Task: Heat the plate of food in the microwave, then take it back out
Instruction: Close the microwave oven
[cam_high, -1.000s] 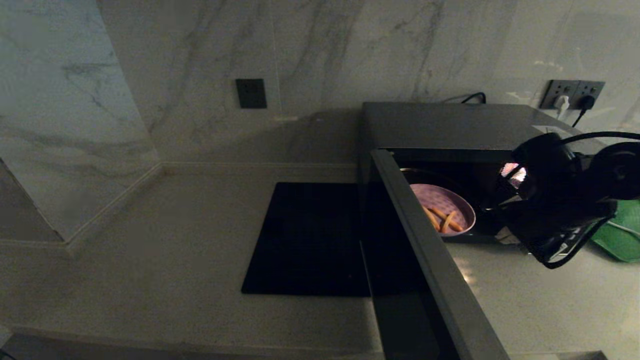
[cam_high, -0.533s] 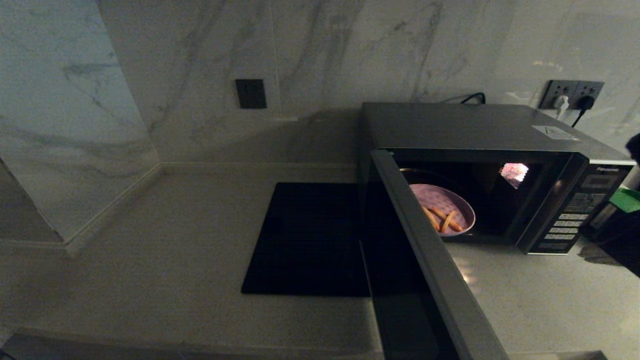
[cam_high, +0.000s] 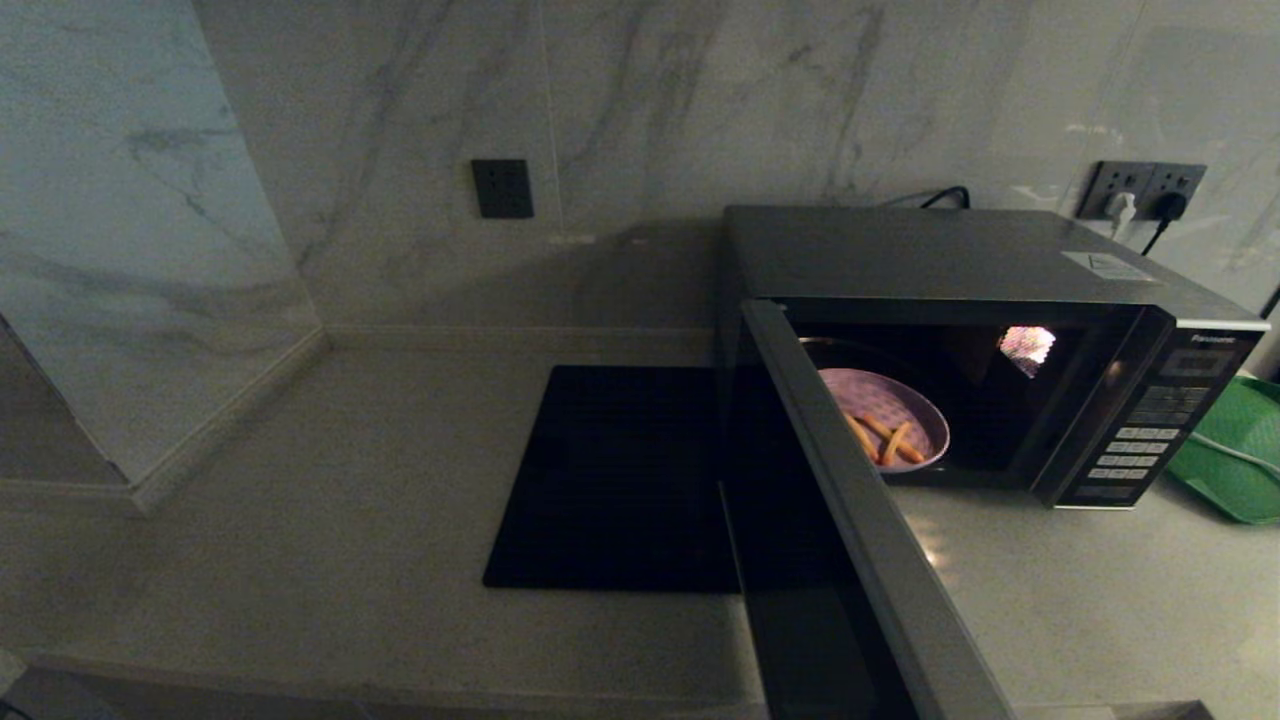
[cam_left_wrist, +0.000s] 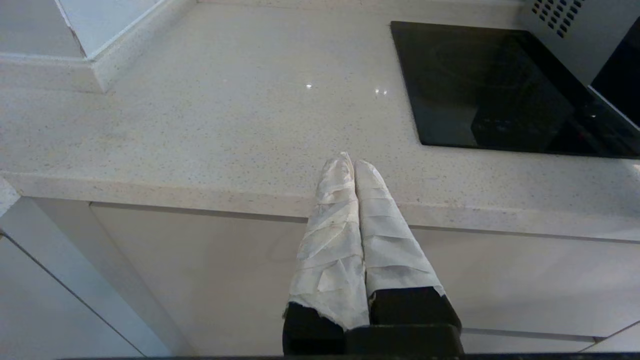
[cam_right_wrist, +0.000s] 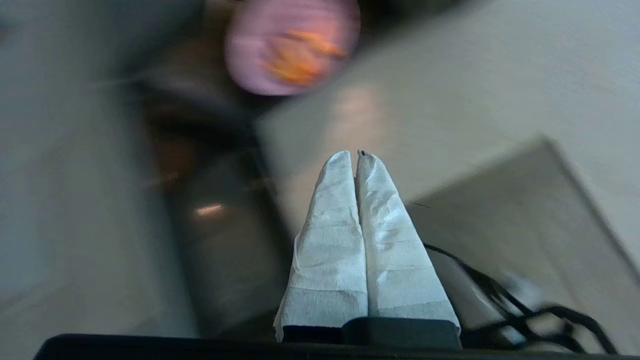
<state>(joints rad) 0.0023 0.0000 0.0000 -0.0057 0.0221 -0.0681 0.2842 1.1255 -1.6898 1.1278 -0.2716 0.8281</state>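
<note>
The silver-grey microwave (cam_high: 960, 250) stands at the right of the counter with its door (cam_high: 850, 520) swung wide open toward me. Inside it sits the lilac-pink plate of food (cam_high: 885, 415) with orange-yellow sticks; the right wrist view shows this plate of food (cam_right_wrist: 292, 47) blurred, well ahead of the fingertips. My right gripper (cam_right_wrist: 356, 156) is shut on nothing, back from the oven and out of the head view. My left gripper (cam_left_wrist: 351, 162) is shut and empty, parked low at the counter's front edge, left of the black slab.
A flat black square slab (cam_high: 620, 480) lies on the counter left of the open door. A green tray (cam_high: 1235, 460) lies right of the microwave. A wall socket with plugs (cam_high: 1145, 190) is behind it. Marble walls close the back and the left corner.
My right arm was in front of the microwave's opening a second ago. It has pulled back to the right and left the head view. The plate has stayed inside.
</note>
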